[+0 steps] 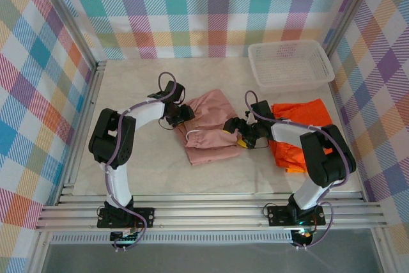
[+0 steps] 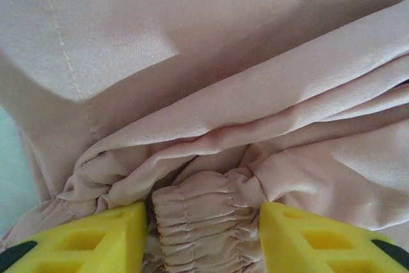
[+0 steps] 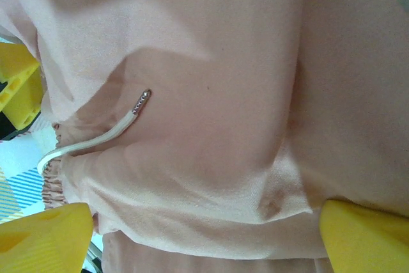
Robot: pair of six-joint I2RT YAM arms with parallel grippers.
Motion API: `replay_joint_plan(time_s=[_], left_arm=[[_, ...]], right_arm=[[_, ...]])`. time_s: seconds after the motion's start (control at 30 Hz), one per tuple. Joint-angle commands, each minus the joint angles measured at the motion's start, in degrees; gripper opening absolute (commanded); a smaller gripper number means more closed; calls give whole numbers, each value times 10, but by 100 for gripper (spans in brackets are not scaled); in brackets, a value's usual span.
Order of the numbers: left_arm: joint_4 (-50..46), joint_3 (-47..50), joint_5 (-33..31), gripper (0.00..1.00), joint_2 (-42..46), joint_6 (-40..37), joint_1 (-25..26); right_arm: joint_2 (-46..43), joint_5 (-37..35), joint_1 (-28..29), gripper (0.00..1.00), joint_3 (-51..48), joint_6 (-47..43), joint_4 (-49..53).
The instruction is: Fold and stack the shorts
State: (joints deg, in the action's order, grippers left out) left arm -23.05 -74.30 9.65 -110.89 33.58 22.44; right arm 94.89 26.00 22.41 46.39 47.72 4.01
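Working the dusty pink shorts (image 1: 208, 135) in the middle of the surface (image 1: 134, 164), you have the left jaws spread around the gathered waistband (image 2: 204, 222) and the right jaws wide open over cloth beside the drawstring (image 3: 96, 137), neither clamped, fold unfinished, orange shorts (image 1: 289, 155) lying apart, nothing stacked.

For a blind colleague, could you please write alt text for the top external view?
Two robot arms reach onto dusty pink shorts, the left gripper at their upper left edge, the right gripper at their right edge. Orange shorts lie under the right arm; a white basket sits behind.
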Motion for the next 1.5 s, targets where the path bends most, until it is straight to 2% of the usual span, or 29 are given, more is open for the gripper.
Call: replay_joint_plan(time_s=[0.0,0.23,0.3,0.33,0.47,0.6,0.77,1.0,1.17,1.3,1.47], left_arm=[[-31,9,-27,50,7,0,1],[-9,5,-2,42,-7,10,3],[-8,1,3,29,-9,11,4],[-8,-2,6,26,-9,13,4],[0,-3,19,21,-9,21,3],[13,3,10,0,4,29,4],[4,21,-46,0,81,18,-12],[-43,27,-77,0,148,-24,-46],[-24,59,-75,0,133,-29,-59],[2,78,-37,1,99,-27,-71],[53,125,-7,16,91,-17,-71]], right_arm=[[31,-15,-1,92,-17,-8,42],[41,-11,-1,92,-15,-8,38],[43,-10,-1,92,-14,-8,38],[45,-10,-2,92,-13,-8,38],[49,-8,-1,92,-11,-10,38],[50,-14,-1,92,-12,-11,42],[43,-27,-1,92,-17,-17,56],[47,-26,-2,92,-22,-16,59],[52,-21,-1,92,-23,-12,55],[50,-12,-1,92,-24,-11,57],[26,8,-1,92,-18,-11,65]])
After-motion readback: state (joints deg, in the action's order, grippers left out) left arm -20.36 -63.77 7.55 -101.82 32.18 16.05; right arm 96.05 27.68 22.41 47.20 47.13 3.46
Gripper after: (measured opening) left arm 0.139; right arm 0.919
